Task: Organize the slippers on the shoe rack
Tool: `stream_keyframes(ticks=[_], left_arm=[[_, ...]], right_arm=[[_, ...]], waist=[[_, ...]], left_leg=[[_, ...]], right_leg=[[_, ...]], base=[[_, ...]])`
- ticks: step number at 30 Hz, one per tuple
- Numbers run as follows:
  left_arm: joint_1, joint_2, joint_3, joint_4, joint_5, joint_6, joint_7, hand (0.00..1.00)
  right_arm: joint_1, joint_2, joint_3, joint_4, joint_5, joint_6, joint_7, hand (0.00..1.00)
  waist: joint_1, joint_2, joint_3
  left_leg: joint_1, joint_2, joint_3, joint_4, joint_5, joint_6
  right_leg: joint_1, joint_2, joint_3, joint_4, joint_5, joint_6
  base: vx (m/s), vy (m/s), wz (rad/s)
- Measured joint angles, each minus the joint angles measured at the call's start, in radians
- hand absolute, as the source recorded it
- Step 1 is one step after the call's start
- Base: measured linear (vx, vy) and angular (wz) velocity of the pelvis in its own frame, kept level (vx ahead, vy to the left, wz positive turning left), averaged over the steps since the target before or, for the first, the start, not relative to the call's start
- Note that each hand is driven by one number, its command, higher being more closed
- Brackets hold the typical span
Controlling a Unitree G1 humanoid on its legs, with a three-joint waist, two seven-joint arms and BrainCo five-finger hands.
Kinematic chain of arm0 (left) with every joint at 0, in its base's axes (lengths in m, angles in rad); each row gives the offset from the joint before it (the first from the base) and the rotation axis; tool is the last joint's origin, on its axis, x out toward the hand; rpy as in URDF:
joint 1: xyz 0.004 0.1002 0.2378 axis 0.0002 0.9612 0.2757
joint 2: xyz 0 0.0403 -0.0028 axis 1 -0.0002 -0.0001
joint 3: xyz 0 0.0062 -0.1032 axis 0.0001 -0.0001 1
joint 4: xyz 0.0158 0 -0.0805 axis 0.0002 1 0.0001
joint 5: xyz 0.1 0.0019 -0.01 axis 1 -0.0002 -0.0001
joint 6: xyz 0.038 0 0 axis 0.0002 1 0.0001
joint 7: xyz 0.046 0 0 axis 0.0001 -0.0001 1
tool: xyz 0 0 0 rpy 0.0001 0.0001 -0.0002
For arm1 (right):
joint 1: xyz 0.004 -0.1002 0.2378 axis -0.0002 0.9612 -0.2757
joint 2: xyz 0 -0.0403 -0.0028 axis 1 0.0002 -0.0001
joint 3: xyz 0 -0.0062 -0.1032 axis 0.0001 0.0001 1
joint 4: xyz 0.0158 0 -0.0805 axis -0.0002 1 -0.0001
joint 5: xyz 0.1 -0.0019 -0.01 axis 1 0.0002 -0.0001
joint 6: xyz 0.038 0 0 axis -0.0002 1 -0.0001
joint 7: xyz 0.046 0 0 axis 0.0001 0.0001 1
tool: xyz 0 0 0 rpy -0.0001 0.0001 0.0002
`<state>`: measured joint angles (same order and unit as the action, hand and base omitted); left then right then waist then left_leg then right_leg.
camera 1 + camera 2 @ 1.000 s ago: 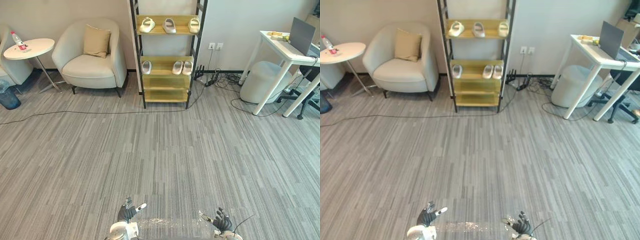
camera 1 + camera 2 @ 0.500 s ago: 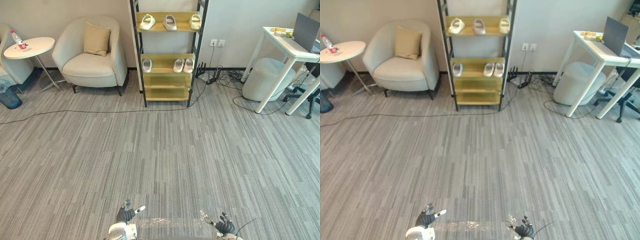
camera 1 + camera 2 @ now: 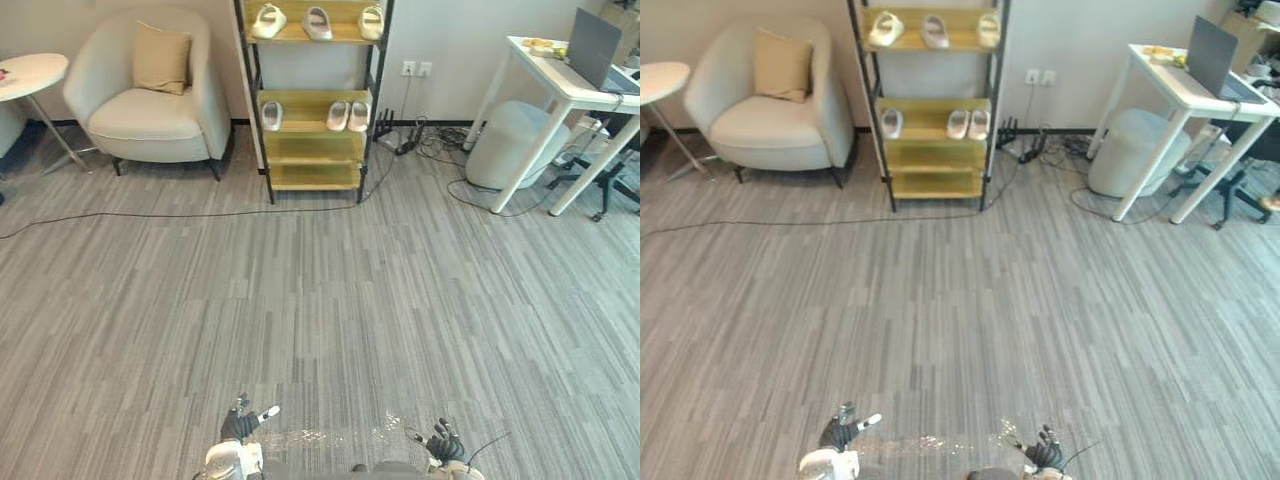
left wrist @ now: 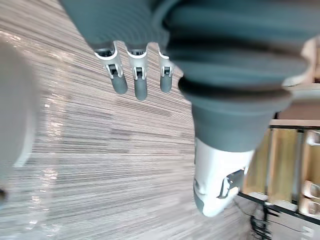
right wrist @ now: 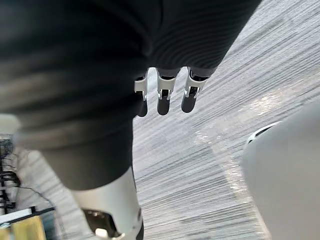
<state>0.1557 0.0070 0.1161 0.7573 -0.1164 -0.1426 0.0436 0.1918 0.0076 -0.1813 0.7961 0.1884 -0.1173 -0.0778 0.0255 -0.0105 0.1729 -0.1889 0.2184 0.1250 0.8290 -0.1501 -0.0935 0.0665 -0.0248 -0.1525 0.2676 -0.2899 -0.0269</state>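
On the shoe rack [image 3: 314,176], pale slippers [image 3: 338,115]; left hand [image 3: 240,424], right hand [image 3: 442,446] empty.

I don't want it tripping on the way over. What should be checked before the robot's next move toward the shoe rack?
1. Nothing in the left hand: ok, open and empty.
2. Nothing in the right hand: ok, open and empty.
3. The shoe rack within reach: not ok, it stands far across the floor.
4. Path clear: not ok, a black cable lies across the way before the rack.
5. Slippers paired: not ok, one slipper on the second shelf sits apart from the pair.
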Motion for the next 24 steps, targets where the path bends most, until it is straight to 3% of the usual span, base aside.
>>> stream_keyframes(ticks=[2, 4, 6, 7, 8, 9, 10, 11, 12, 13, 14, 15, 16, 17, 18, 20, 21, 22, 23, 24], left_arm=[[0.014, -0.007, 0.008, -0.024, -0.005, -0.001, 0.000, 0.00], [0.014, -0.020, 0.009, -0.046, -0.007, -0.005, 0.002, 0.00], [0.013, -0.021, 0.013, -0.057, -0.007, -0.009, 0.003, 0.00], [0.014, -0.020, 0.011, -0.056, -0.009, -0.014, 0.003, 0.00], [0.014, -0.023, 0.008, -0.045, -0.016, -0.020, 0.003, 0.00], [0.005, 0.002, 0.008, -0.034, -0.019, -0.017, 0.005, 0.00], [0.003, 0.006, 0.005, -0.030, -0.019, -0.017, 0.010, 0.00], [0.001, 0.017, 0.000, -0.029, -0.019, -0.019, 0.016, 0.00], [-0.001, 0.024, -0.004, -0.029, -0.019, -0.019, 0.016, 0.00], [-0.015, 0.042, -0.040, -0.003, -0.018, -0.012, 0.017, 0.00], [-0.020, 0.042, -0.052, 0.003, -0.018, -0.006, 0.018, 0.00], [-0.026, 0.032, -0.074, 0.014, -0.016, 0.003, 0.019, 0.00], [-0.030, 0.027, -0.077, 0.015, -0.016, 0.003, 0.019, 0.00], [-0.031, 0.009, -0.084, 0.014, -0.016, 0.003, 0.020, 0.00], [-0.033, 0.005, -0.087, 0.015, -0.016, 0.003, 0.019, 0.00], [-0.068, -0.010, -0.092, 0.027, -0.019, 0.003, 0.019, 0.00], [-0.087, -0.018, -0.090, 0.034, -0.023, 0.002, 0.020, 0.00], [-0.092, -0.021, -0.086, 0.037, -0.023, 0.002, 0.019, 0.00], [-0.089, -0.024, -0.075, 0.039, -0.023, 0.000, 0.020, 0.00], [-0.084, -0.022, -0.056, 0.047, -0.022, -0.001, 0.019, 0.00]], right_arm=[[-0.002, -0.001, 0.000, -0.001, 0.011, 0.001, -0.005, 0.00], [-0.011, -0.002, 0.001, -0.013, 0.012, 0.007, -0.005, 0.00], [-0.042, -0.007, 0.001, -0.024, 0.012, 0.006, -0.005, 0.00], [-0.063, -0.011, 0.001, -0.022, 0.011, 0.005, -0.004, 0.00], [-0.078, -0.013, 0.005, -0.014, 0.009, 0.004, -0.003, 0.00], [-0.088, 0.000, 0.014, -0.002, 0.008, 0.006, -0.003, 0.00], [-0.086, 0.006, 0.026, -0.002, 0.007, 0.006, 0.000, 0.00], [-0.080, 0.027, 0.032, -0.003, 0.006, 0.006, 0.004, 0.00], [-0.077, 0.036, 0.032, -0.003, 0.005, 0.007, 0.006, 0.00], [-0.072, 0.042, 0.037, -0.004, 0.002, 0.007, 0.015, 0.00], [-0.071, 0.041, 0.037, -0.007, -0.004, 0.007, 0.021, 0.00], [-0.065, 0.041, 0.039, -0.022, -0.029, 0.007, 0.027, 0.00], [-0.062, 0.041, 0.040, -0.028, -0.033, 0.008, 0.029, 0.00], [-0.053, 0.041, 0.041, -0.047, -0.034, 0.007, 0.036, 0.00], [-0.052, 0.041, 0.041, -0.049, -0.034, 0.007, 0.037, 0.00], [-0.042, 0.036, 0.039, -0.068, -0.033, 0.007, 0.038, 0.00], [-0.043, 0.026, 0.037, -0.071, -0.034, 0.005, 0.038, 0.00], [-0.043, 0.021, 0.036, -0.071, -0.034, 0.005, 0.038, 0.00], [-0.041, 0.016, 0.037, -0.068, -0.034, 0.004, 0.038, 0.00], [-0.026, 0.016, 0.039, -0.049, -0.033, 0.004, 0.038, 0.00]], waist=[[0.003, 0.003, -0.001], [0.022, 0.000, 0.001], [0.038, -0.007, 0.000], [0.041, -0.008, -0.002], [0.049, -0.001, -0.009], [0.057, -0.032, -0.031], [0.056, -0.046, -0.037], [0.060, -0.075, -0.037], [0.060, -0.084, -0.038], [0.055, -0.088, -0.035], [0.052, -0.084, -0.033], [0.045, -0.071, -0.023], [0.041, -0.067, -0.021], [0.032, -0.056, -0.015], [0.028, -0.053, -0.013], [0.015, -0.040, -0.004], [0.007, -0.033, 0.000], [0.004, -0.031, 0.000], [-0.001, -0.034, -0.001], [-0.011, -0.058, -0.010]], left_leg=[[-0.048, -0.004, 0.005, 0.023, -0.059, -0.010], [-0.105, -0.043, 0.030, -0.094, -0.097, -0.010], [-0.137, -0.110, 0.029, -0.275, -0.072, -0.002], [-0.137, -0.146, 0.024, -0.406, -0.022, 0.006], [-0.143, -0.163, 0.003, -0.467, 0.072, 0.038], [-0.137, -0.181, 0.032, -0.437, 0.030, 0.059], [-0.132, -0.188, 0.043, -0.422, 0.011, 0.069], [-0.090, -0.202, 0.061, -0.413, -0.032, 0.078], [-0.066, -0.209, 0.061, -0.413, -0.047, 0.083], [0.013, -0.219, 0.059, -0.444, -0.075, 0.098], [0.051, -0.219, 0.056, -0.462, -0.089, 0.102], [0.152, -0.220, 0.051, -0.507, -0.113, 0.113], [0.180, -0.220, 0.051, -0.521, -0.115, 0.117], [0.271, -0.216, 0.042, -0.578, -0.121, 0.126], [0.296, -0.213, 0.035, -0.592, -0.123, 0.129], [0.373, -0.185, 0.010, -0.622, -0.130, 0.141], [0.402, -0.162, -0.010, -0.621, -0.130, 0.141], [0.416, -0.149, -0.024, -0.619, -0.133, 0.137], [0.434, -0.140, -0.052, -0.616, -0.145, 0.116], [0.464, -0.141, -0.098, -0.609, -0.173, 0.071]], right_leg=[[0.010, -0.010, 0.015, -0.002, -0.022, -0.002], [0.045, -0.033, 0.044, -0.041, -0.034, 0.004], [0.066, -0.071, 0.064, -0.076, -0.042, 0.020], [0.074, -0.084, 0.080, -0.093, -0.048, 0.041], [0.086, -0.088, 0.112, -0.096, -0.059, 0.070], [0.087, -0.114, 0.147, -0.067, -0.054, 0.075], [0.072, -0.125, 0.159, -0.030, -0.047, 0.079], [0.044, -0.142, 0.179, 0.097, -0.026, 0.109], [0.025, -0.147, 0.183, 0.177, -0.009, 0.121], [-0.068, -0.151, 0.198, 0.434, 0.094, 0.178], [-0.109, -0.148, 0.200, 0.543, 0.107, 0.202], [-0.202, -0.149, 0.174, 0.755, 0.084, 0.188], [-0.224, -0.149, 0.162, 0.787, 0.076, 0.179], [-0.297, -0.146, 0.103, 0.838, 0.045, 0.132], [-0.320, -0.144, 0.085, 0.835, 0.034, 0.122], [-0.411, -0.114, 0.015, 0.693, -0.017, 0.083], [-0.441, -0.083, 0.001, 0.523, -0.013, 0.075], [-0.455, -0.067, 0.003, 0.424, 0.008, 0.066], [-0.446, -0.046, 0.016, 0.250, 0.095, 0.056], [-0.433, -0.050, 0.044, 0.109, 0.312, 0.018]], base=[[0.24, 0.022, -0.24], [0.37, 0.069, -0.30], [0.43, 0.145, -0.44], [0.54, 0.258, -0.66], [0.64, 0.283, -0.71], [0.58, 0.237, -0.53], [0.65, 0.224, -0.34], [0.50, 0.182, -0.13], [0.73, 0.261, -0.08], [0.58, 0.188, 0.03], [0.78, 0.205, 0.04], [0.43, 0.088, -0.01], [0.63, 0.081, -0.04], [0.42, 0.011, -0.03], [0.53, -0.008, 0.08], [0.47, -0.105, 0.39], [0.65, -0.198, 0.54], [0.56, -0.197, 0.63], [0.70, -0.289, 0.80], [0.58, -0.247, 0.69]])
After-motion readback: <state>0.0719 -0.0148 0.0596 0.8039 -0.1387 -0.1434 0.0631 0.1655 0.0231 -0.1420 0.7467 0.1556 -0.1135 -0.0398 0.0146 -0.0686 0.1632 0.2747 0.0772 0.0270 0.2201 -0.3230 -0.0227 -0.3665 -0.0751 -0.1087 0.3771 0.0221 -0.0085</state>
